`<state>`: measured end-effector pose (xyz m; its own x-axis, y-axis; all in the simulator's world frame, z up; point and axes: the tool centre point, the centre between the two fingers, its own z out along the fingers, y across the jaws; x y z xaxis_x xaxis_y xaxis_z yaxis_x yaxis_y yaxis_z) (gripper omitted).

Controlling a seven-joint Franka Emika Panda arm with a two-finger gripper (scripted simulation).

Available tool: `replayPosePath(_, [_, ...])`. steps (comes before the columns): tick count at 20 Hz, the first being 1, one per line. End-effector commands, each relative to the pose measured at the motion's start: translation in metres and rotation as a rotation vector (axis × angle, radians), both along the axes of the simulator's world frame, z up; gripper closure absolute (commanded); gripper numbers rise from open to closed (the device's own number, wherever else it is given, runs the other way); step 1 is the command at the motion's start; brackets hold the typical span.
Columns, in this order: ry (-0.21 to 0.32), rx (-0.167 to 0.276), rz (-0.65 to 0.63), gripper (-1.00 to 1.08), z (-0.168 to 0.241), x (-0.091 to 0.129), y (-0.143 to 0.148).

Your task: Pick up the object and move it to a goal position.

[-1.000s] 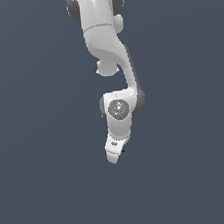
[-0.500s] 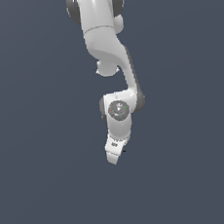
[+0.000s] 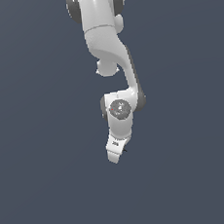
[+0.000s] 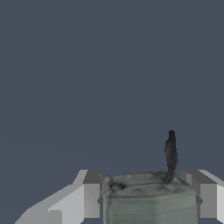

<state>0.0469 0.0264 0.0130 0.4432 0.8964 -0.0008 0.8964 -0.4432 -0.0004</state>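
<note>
The gripper point(image 4: 146, 199) is closed on the object point(image 4: 149, 199): in the wrist view its two pale fingers point(image 4: 89, 197) stand one on each side of the block, each against a side face with no gap showing. The object is a grey, blocky lump with a mottled, greenish-grey top that looks rough and pitted, with a small dark dent near one corner. From the opposite corner of the top a thin dark tip rises, slightly crooked and darker than the rest. The front face of the block is a duller grey with faint horizontal streaks.

In the exterior view the gripper point(image 3: 116, 155) hangs at the lower end of the white arm point(image 3: 111, 60), pointing down and tilted a little towards the exterior view's left. The object point(image 3: 124, 151) shows there only as a tiny dark speck at the gripper's edge, too small to make out its shape. Around arm and gripper lies a plain dark blue-grey ground point(image 3: 44, 189).
</note>
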Motion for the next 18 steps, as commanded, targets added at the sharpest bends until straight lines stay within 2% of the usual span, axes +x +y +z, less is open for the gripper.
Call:
replayPosePath(1, [-0.001,0.000,0.001,1.08,0.001,-0.004,0.007])
replayPosePath(7, [-0.001,0.000,0.001,1.08,0.005,-0.023,0.036])
replayPosePath(18, [-0.001,0.000,0.001,1.08,0.018,-0.077,0.123])
